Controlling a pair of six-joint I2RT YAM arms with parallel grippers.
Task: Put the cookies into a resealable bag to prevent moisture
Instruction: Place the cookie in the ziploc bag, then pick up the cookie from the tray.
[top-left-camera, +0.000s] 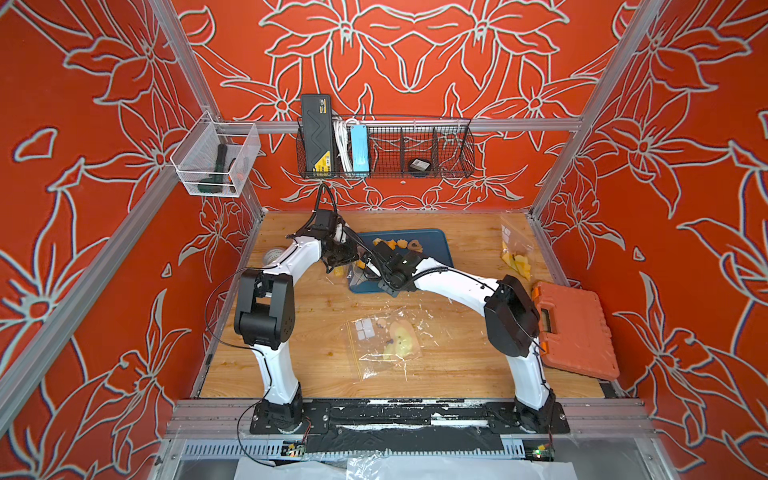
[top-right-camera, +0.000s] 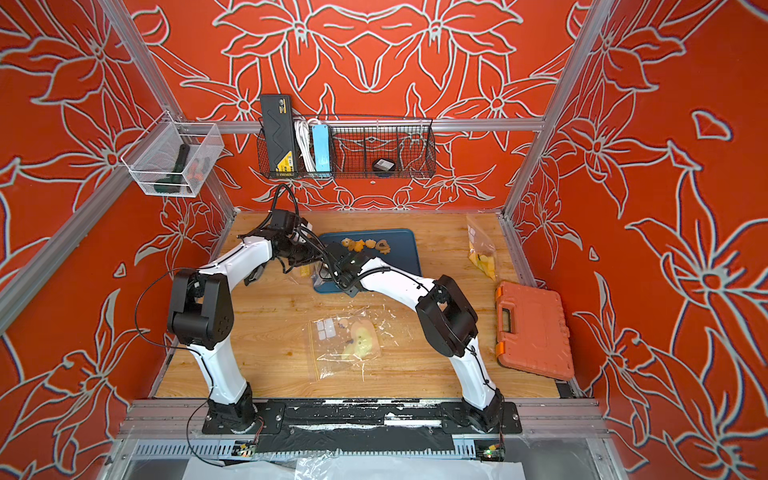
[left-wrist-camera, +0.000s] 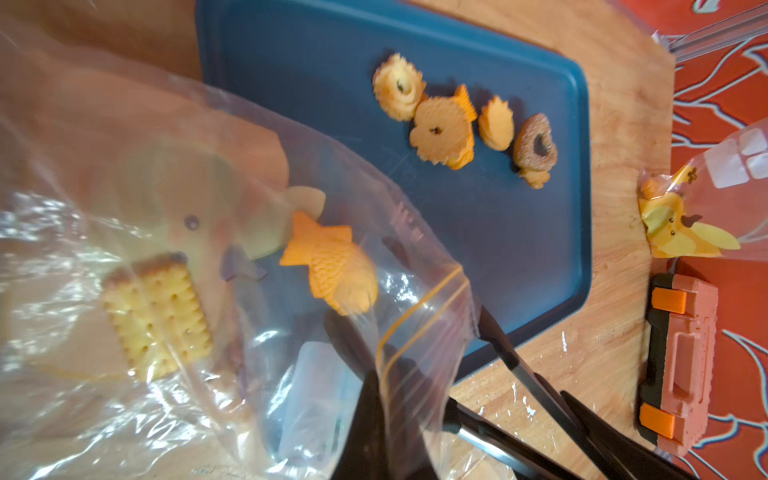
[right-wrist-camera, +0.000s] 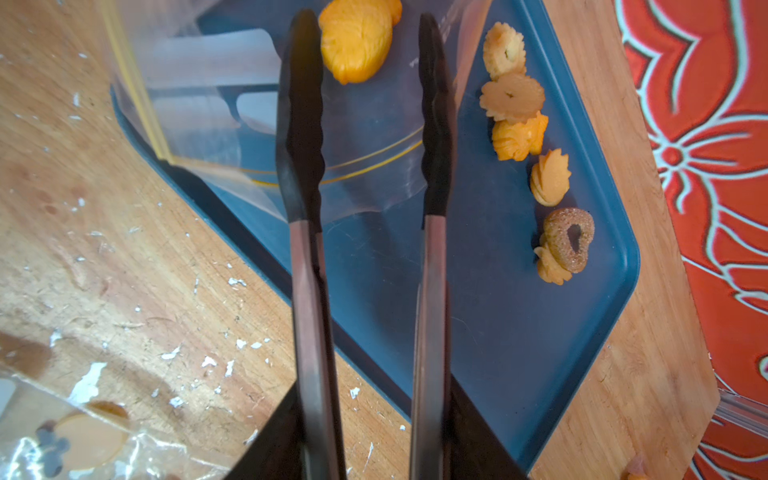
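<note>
Cookies (left-wrist-camera: 440, 129): fish (left-wrist-camera: 332, 270) and cracker (left-wrist-camera: 174, 307) inside bag (left-wrist-camera: 208, 166) pinched by left pincer (left-wrist-camera: 382, 370), rest on blue tray (right-wrist-camera: 519, 332); right pincer (right-wrist-camera: 370, 449) clamped around tongs (right-wrist-camera: 301, 291).

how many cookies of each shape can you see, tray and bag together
fish cookies: 2
square cracker: 1
flower cookies: 2
leaf cookie: 1
brown heart cookie: 1
small orange cookie under the heart: 1
total: 8, 2 in the open clear bag, 6 on the blue tray

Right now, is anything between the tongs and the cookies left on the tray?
Yes. The open tongs sit at the bag's mouth; the clear bag's side separates their tips from the cookies.
</note>
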